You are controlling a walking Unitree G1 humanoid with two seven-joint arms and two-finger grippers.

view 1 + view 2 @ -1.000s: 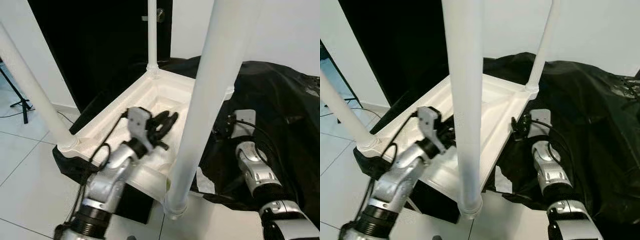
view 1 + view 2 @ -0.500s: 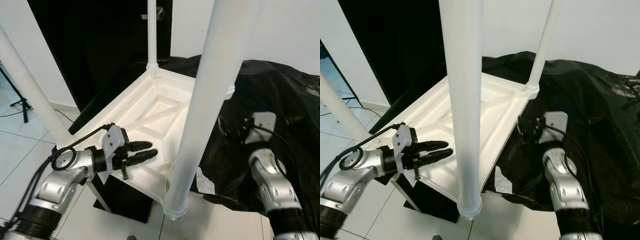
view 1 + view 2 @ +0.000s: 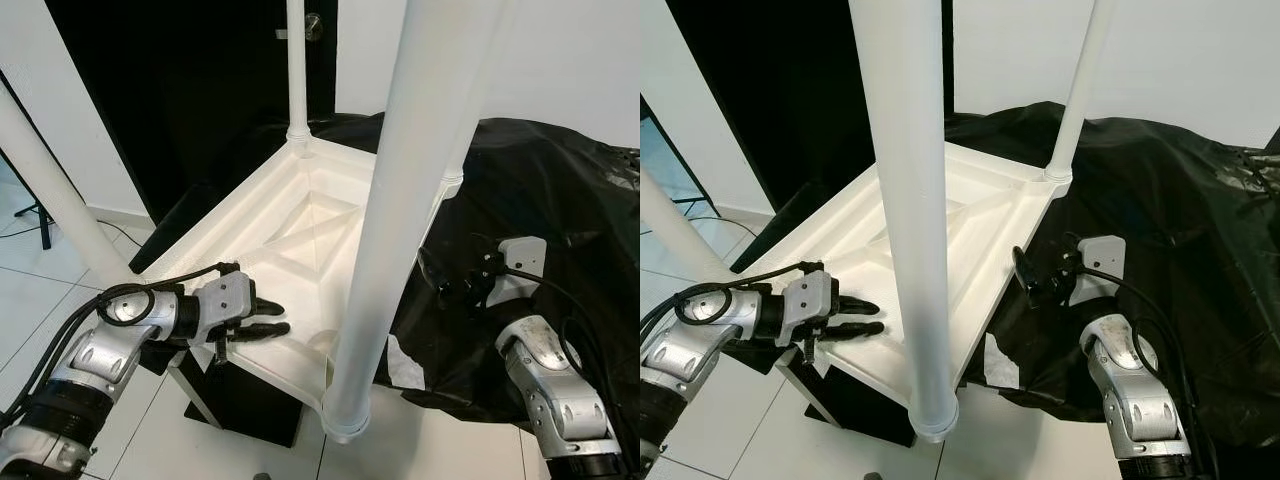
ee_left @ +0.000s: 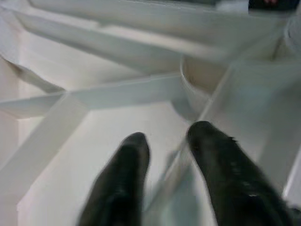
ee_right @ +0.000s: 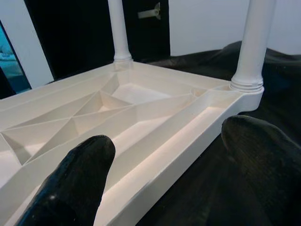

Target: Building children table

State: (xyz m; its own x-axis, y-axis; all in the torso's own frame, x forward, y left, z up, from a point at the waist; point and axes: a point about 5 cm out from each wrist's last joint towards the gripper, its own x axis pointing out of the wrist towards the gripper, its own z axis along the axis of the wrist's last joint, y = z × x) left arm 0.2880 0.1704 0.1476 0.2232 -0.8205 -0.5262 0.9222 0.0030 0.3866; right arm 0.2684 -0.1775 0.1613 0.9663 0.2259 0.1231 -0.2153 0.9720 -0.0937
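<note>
The left gripper [image 3: 268, 320], fingers slightly apart, has dropped low over the upturned table top [image 3: 300, 215] beside the near leg [image 3: 385, 230], the right gripper [image 3: 1032, 278] hovering wide open at its edge, seemingly readying a lift.

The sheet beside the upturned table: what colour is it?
Black, glossy and crumpled; the sheet shows best in the right eye view.

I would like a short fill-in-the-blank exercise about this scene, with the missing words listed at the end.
1. The white table lies upside down, its legs pointing ____.
2. The left gripper is over the table's ribbed ____.
3. Beside the table, the right gripper hovers above a ____ plastic sheet.
4. Its two black fingers are ____.

Missing words: up; underside; black; open
</note>
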